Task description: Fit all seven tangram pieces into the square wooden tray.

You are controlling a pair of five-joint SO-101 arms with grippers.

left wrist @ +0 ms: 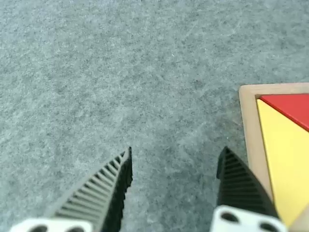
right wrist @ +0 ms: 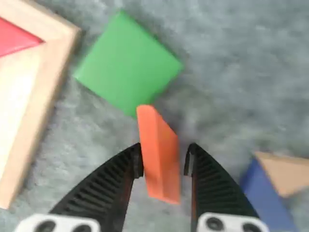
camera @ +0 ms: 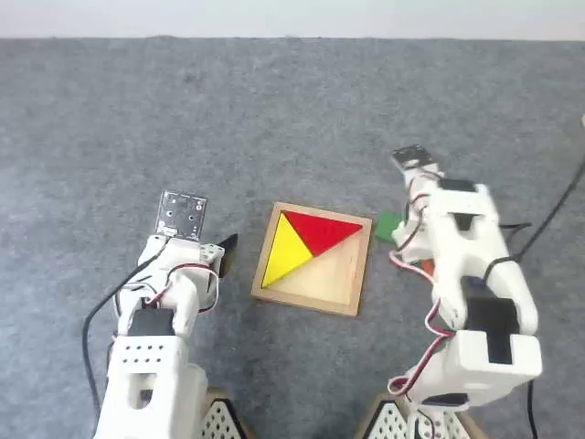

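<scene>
Tray (camera: 352, 294): at mid-table on the grey mat (camera: 274, 119), set slightly askew between the two arms. Two pieces are seated in it. The red triangle (camera: 322, 229) is fitted into the far right part, and the yellow triangle (camera: 284, 252) is laid along the left side. The two are joined along a shared edge. The near right part is seen as bare wood.

Green square (camera: 388, 224): flat on the mat, just beside the tray's right rim at the far corner. In the right wrist view the green square (right wrist: 126, 62) is seen close to the tray corner (right wrist: 53, 72) but apart from it.

Orange piece (right wrist: 155, 125): held between the narrow jaws of the right gripper (right wrist: 164, 147) and clamped on both sides. It is stood on edge and tilted. Its free end is reached up to the green square; contact cannot be told.

Blue piece (right wrist: 263, 200): on the mat near the right gripper, with a tan piece (right wrist: 285, 171) against it. Which one lies on top cannot be told.

Right arm (camera: 466, 265): to the right of the tray, stretched over the mat towards the green square.

Left gripper (camera: 224, 249): just left of the tray's left rim. In the left wrist view the left gripper (left wrist: 174, 183) is spread wide with nothing but mat between its fingers (left wrist: 108, 191). The tray rim (left wrist: 248, 125) is seen beside one finger.
</scene>
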